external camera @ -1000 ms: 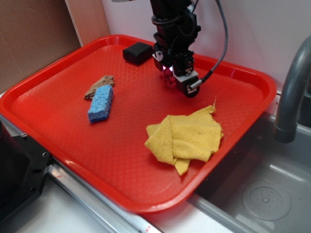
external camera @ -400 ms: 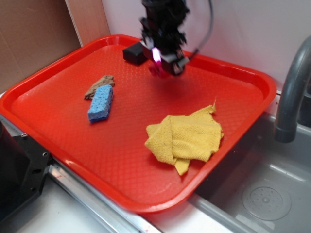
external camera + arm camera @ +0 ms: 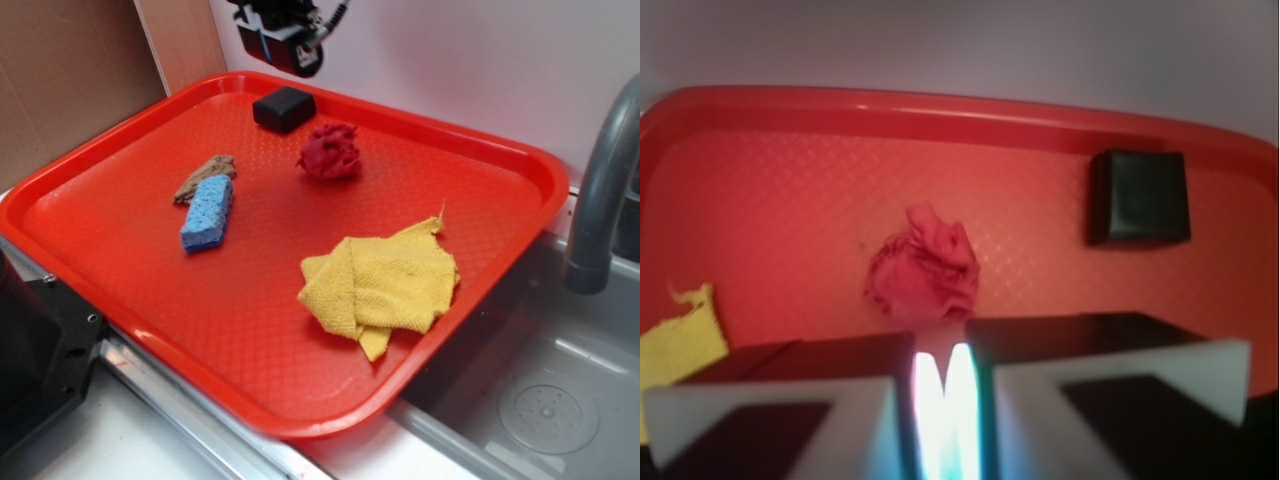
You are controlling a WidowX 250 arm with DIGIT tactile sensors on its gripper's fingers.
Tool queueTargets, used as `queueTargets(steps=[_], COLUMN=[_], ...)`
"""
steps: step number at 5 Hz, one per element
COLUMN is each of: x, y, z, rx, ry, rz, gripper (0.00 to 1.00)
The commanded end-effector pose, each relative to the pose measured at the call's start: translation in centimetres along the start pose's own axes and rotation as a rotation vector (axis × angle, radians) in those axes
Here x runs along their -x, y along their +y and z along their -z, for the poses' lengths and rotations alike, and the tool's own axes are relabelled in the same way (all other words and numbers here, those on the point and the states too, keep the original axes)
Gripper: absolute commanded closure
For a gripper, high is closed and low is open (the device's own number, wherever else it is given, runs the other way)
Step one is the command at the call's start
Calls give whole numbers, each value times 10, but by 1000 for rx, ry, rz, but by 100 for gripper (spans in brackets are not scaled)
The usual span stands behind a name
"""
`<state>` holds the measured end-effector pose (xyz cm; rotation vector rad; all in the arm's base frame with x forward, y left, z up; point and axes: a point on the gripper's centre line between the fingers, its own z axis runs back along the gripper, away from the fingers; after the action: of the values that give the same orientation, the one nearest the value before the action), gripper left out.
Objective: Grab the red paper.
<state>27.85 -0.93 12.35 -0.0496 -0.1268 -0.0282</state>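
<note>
From outside, the jaws [image 3: 283,45] hang high over the back edge of the tray [image 3: 120,150]. The paper [image 3: 329,152] sits on the tray below them, free, near the block [image 3: 283,108].

At the wrist, the jaws [image 3: 940,385] are almost closed and hold nothing. The paper [image 3: 923,275] lies just ahead of them, the block [image 3: 1138,197] farther off to the right.

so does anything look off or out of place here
Yes: the red paper lies loose on the tray, not in the gripper, which is raised near the back rim with its jaws nearly closed on nothing. The yellow cloth is only rumpled; nothing looks spilled or damaged.
</note>
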Motion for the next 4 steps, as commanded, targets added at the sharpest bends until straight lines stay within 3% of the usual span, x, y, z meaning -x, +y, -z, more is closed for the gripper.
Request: queueTargets(steps=[1, 2, 3, 4], x=[-9, 0, 4, -3], y=[-13, -25, -20, -17], z=[13, 30, 38, 47], rx=[-19, -25, -31, 29], ry=[-20, -20, -2, -4], rz=[55, 199, 109, -2], gripper=[0, 0, 0, 0])
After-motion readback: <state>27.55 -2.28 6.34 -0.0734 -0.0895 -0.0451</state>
